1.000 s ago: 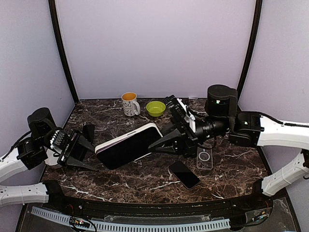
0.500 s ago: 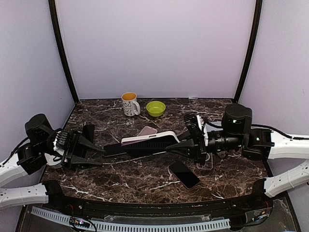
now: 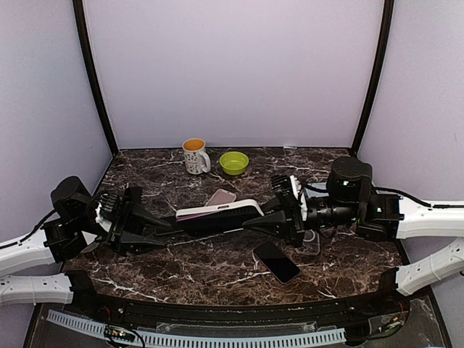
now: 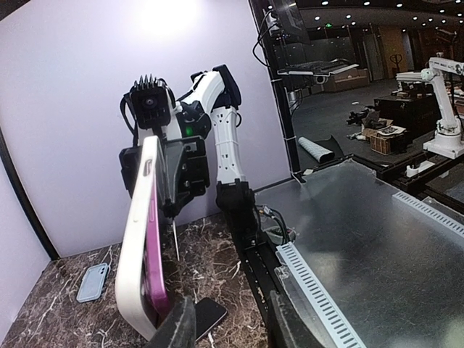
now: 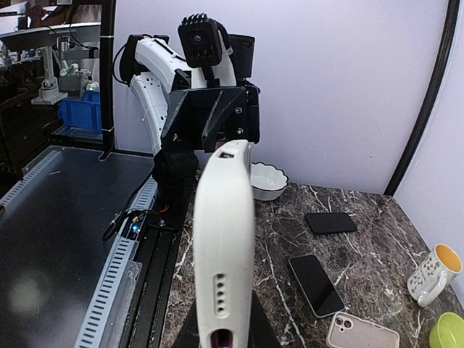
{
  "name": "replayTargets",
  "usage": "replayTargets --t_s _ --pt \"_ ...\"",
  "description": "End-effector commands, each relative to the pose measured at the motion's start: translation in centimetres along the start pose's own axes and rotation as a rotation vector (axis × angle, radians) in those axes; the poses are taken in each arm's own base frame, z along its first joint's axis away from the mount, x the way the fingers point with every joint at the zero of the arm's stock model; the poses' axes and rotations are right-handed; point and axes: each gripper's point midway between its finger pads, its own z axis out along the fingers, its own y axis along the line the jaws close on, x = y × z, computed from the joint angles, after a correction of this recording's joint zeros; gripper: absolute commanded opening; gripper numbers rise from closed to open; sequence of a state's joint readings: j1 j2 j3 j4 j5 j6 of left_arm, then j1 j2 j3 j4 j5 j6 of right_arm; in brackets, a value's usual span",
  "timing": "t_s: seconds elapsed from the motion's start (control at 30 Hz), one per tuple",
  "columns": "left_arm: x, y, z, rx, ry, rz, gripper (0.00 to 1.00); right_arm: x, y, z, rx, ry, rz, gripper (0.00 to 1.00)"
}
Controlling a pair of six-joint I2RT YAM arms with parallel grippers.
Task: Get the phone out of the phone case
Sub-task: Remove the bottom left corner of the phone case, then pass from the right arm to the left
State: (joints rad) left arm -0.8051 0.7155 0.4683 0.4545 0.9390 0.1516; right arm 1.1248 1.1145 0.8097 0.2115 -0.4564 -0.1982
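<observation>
Top view:
- The phone (image 3: 217, 212) is nearly edge-on, so its screen is visible only as a narrow band.
- The dark tips of the left hand (image 3: 165, 221) merge with the phone's dark end. Contact cannot be resolved.
- The lower part of the pink case (image 3: 220, 196) is hidden behind the phone.
- The clear case (image 3: 310, 243) is partly covered by the right hand (image 3: 254, 217).

Left wrist view:
- Both fingers (image 4: 181, 322) are cut off by the bottom edge.

Right wrist view:
- The phone's lower end runs off the bottom edge.
- The hand's own fingers are almost wholly out of frame.
- The green bowl (image 5: 449, 332) is clipped at the lower right corner.
</observation>
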Motion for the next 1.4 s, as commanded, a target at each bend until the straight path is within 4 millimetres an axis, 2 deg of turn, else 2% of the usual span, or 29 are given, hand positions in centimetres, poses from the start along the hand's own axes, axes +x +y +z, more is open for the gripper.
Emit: replayTargets --t_s 0.0,0.57,1.37 --pt "-0.72 -0.04 0.08 -0.004 -0.042 0.024 0.37 -5.37 -0.41 -0.48 0.000 -0.171 -0.085 0.00" --pt "-0.28 0.49 -0.14 -0.071 -0.040 0.036 0.37 -5.22 0.10 -0.09 -0.045 -0.160 -0.064 0.00" --pt "0.02 0.31 0.22 -0.041 -0.038 0.015 0.36 -5.77 0.36 0.43 -0.083 -0.186 -0.049 0.00"
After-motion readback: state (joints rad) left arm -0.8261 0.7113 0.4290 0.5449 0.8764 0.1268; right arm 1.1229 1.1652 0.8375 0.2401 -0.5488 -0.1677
